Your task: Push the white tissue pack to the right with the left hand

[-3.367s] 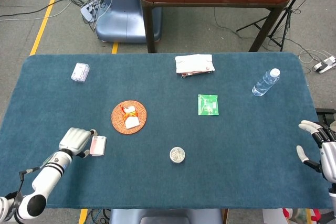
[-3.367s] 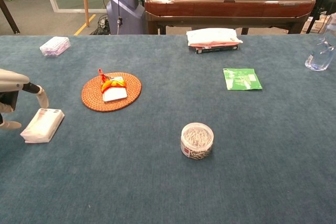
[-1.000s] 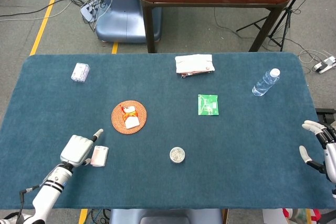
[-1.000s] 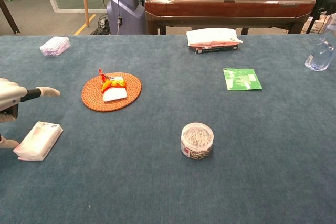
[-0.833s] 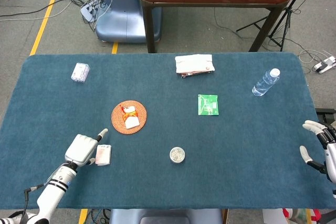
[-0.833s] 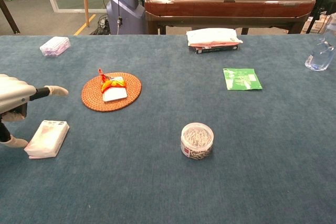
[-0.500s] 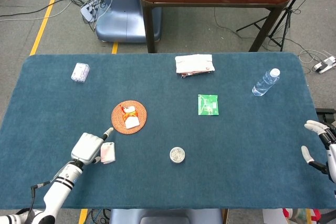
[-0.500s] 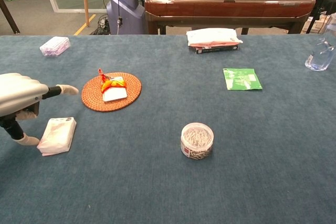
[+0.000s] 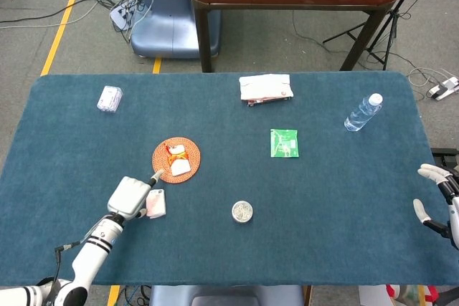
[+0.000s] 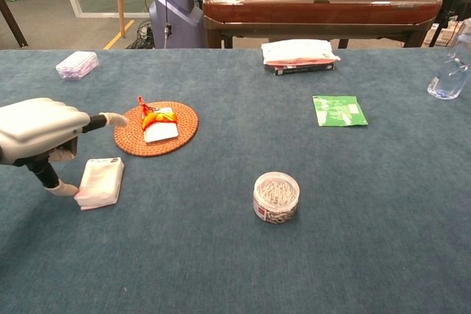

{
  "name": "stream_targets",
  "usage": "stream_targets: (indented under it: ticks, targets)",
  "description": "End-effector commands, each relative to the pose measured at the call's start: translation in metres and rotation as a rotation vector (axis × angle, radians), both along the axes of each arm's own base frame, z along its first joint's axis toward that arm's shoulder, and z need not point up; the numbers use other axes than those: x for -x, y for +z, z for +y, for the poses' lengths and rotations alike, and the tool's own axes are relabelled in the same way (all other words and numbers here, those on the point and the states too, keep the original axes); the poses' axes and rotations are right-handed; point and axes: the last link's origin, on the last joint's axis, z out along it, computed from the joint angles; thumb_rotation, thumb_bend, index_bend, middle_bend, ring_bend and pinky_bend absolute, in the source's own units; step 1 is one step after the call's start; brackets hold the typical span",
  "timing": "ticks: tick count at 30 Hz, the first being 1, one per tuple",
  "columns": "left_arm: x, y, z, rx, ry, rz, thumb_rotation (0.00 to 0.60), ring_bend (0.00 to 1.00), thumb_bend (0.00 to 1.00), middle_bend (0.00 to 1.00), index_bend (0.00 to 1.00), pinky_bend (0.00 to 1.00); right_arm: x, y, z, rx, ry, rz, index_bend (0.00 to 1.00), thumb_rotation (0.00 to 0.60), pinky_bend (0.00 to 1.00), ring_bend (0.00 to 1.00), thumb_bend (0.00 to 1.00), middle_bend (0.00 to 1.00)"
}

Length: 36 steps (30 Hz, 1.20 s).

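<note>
wide blue carpeted table (image 9: pixel 301 249), seen whole from the head view, cut off at both sides in the chest view. beyond its far edge, a brown wooden mahjong table (image 10: pixel 324 1), tiles on top visible only from the chest view. on the far middle of the blue table, a white soft bag lying on a dark flat packet (image 9: pixel 265 87). toward the far right, a clear plastic water bottle (image 9: pixel 363 112), lying tilted in the head view, only partly in frame at the chest view's right edge. left of centre, a round woven orange coaster (image 9: pixel 176 160) with a small white and orange sachet on it. at the near left, the white left hand (image 9: pixel 130 196), fingers spread, one finger stretched toward the coaster, a lower finger touching the left edge of the white tissue pack (image 9: pixel 155 204); that contact plain in the chest view (image 10: pixel 62 188), visible beside the hand from above. tissue pack lying flat just right of the left hand, near the coaster's near side but apart from it. right of centre, a green flat sachet (image 9: pixel 284 142). at the far left, a small clear wrapped packet (image 9: pixel 110 98). near centre, a small round clear tub of white bits (image 9: pixel 242 211). at the right edge, head view only, the right hand (image 9: pixel 439 202), fingers apart, holding nothing.
</note>
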Motion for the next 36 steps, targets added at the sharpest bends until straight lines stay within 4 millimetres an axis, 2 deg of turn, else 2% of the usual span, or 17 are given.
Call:
stream_targets:
  ticks: [1,15,25,36]
  targets:
    - [-0.004,-0.002,0.000,0.001,-0.008,-0.003,0.600,0.90,0.00,1.00,0.07,1.00,0.000,0.000,0.000,0.000,0.000,-0.001,0.28,0.600,0.31,0.17,0.35,0.27]
    - [-0.030,-0.016,-0.001,0.028,-0.049,-0.044,0.600,0.90,0.00,1.00,0.07,1.00,0.000,0.001,0.000,0.001,0.001,-0.002,0.28,0.600,0.31,0.17,0.35,0.27]
    - [-0.048,-0.027,0.007,0.023,-0.057,-0.083,0.600,0.90,0.00,1.00,0.07,1.00,0.000,0.002,0.000,0.001,0.004,-0.007,0.28,0.600,0.31,0.17,0.35,0.27]
    - [-0.053,-0.032,0.014,0.004,-0.031,-0.092,0.600,0.90,0.00,1.00,0.08,1.00,0.001,0.003,-0.001,0.002,0.002,-0.009,0.28,0.600,0.31,0.17,0.35,0.27]
